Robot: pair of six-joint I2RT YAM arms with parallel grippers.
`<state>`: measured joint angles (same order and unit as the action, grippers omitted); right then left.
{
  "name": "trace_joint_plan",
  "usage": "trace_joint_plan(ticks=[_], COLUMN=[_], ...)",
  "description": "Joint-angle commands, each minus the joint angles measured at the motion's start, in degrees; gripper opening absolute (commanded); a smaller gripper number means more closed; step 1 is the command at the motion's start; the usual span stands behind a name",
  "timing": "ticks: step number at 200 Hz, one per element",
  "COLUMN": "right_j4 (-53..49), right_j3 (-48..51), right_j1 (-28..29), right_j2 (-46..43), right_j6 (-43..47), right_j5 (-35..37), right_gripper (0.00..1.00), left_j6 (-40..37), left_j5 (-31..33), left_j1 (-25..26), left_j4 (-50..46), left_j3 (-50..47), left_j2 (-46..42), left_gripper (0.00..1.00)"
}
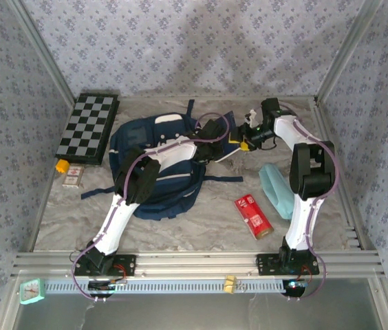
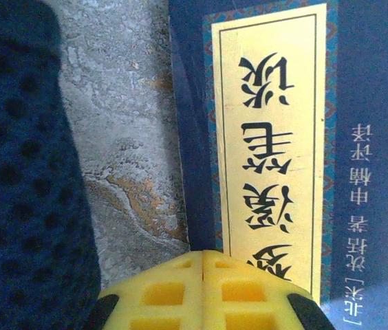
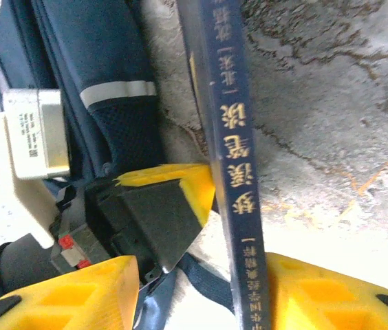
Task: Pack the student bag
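The student bag (image 1: pixel 156 172) lies flat mid-table, navy with a thin white stripe (image 3: pixel 118 91); its mesh side (image 2: pixel 22 172) shows in the left wrist view. A navy blue booklet (image 2: pixel 270 137) with a yellow title label stands on edge just right of the bag, its spine (image 3: pixel 232 137) toward the right wrist camera. My left gripper (image 2: pixel 203 275) is shut with nothing between its pads, its tip (image 3: pixel 194 189) pressed against the booklet's face. My right gripper (image 3: pixel 201 275) is open astride the booklet. The spine sits by its right finger (image 3: pixel 331 295); the left finger (image 3: pixel 63 299) stands well apart.
A chessboard (image 1: pixel 87 127) lies at the back left, with a small card box (image 1: pixel 73 177) and an orange piece (image 1: pixel 61 165) below it. A red packet (image 1: pixel 252 215) and a teal pouch (image 1: pixel 276 189) lie right of the bag. A dark strap (image 1: pixel 221 179) trails toward them.
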<state>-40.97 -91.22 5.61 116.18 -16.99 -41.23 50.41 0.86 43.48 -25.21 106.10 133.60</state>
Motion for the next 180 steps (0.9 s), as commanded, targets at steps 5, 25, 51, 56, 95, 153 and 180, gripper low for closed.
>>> trace_joint_plan(ticks=[5, 25, 51, 56, 95, 153, 180], right_j4=[-3.2, -3.1, -2.6, -2.5, -2.2, 8.8, 18.6], right_j3=[-4.8, -5.3, -4.5, -4.5, -5.2, 2.0, 9.1], right_j1=[0.7, 0.9, 0.8, 0.7, 0.5, -2.8, -1.9], right_j2=[1.8, 2.1, 1.3, 1.1, -0.9, -14.2, -21.9], right_j6=[2.6, 3.1, 3.0, 3.0, 2.3, -7.0, -16.2], right_j5=[4.3, 4.7, 5.6, 5.6, 6.5, 5.9, 9.0], right_gripper=[0.41, 0.31, 0.17, 0.14, 0.05, 0.0, 0.0], left_j6=[-0.5, -0.4, -0.6, -0.7, -1.1, 5.7, 13.3], left_j5=[-0.9, -0.9, -1.2, -1.2, -3.1, -8.0, -6.9], left_j1=[0.1, 0.0, 0.0, 0.0, -0.6, -3.0, -4.5], left_j4=[-3.9, -3.9, -3.7, -3.6, -5.4, -0.3, 5.6], left_j3=[-1.8, -1.6, -1.3, -1.1, 2.4, -3.9, -13.3], left_j2=[0.6, 0.3, -0.4, -0.4, -1.6, -16.9, -27.3], left_gripper=[0.0, 0.0, 0.0, 0.0, 0.0, 0.13, 0.28])
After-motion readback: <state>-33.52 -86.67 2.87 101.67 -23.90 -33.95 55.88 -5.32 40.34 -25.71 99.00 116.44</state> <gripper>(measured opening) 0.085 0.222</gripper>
